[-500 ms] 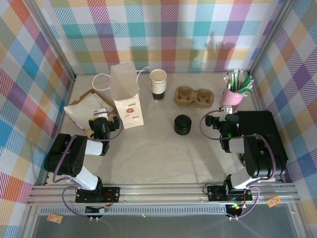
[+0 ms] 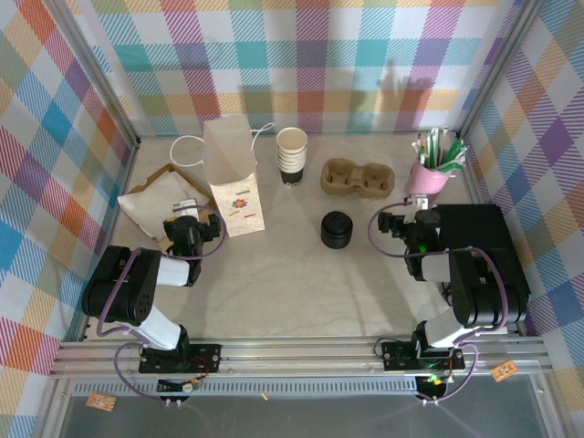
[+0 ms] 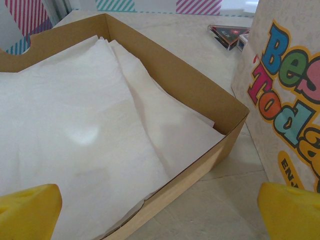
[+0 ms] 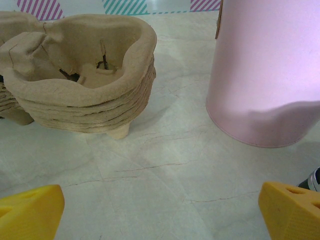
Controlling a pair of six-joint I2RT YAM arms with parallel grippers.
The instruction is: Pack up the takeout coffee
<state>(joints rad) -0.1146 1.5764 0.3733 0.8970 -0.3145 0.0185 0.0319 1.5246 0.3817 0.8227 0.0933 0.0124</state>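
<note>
Table (image 2: 301, 283) | left fingers (image 3: 27, 210) spread | napkin box (image 3: 190, 85) ahead, paper bag (image 3: 290, 100) beside

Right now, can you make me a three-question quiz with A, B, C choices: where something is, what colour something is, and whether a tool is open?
1. Where does the pink cup stand?
A in the paper bag
B at the far right, beside the pulp carriers
C on the napkins

2. What colour is the squat lid stack?
A black
B pink
C cream

3. How is the left tool?
A shut on a cup
B shut, empty
C open

Answers: 1 B, it stands just right of the carriers; 2 A, it is dark all over; 3 C, its yellow fingertips sit wide apart at the wrist view's corners.
</note>
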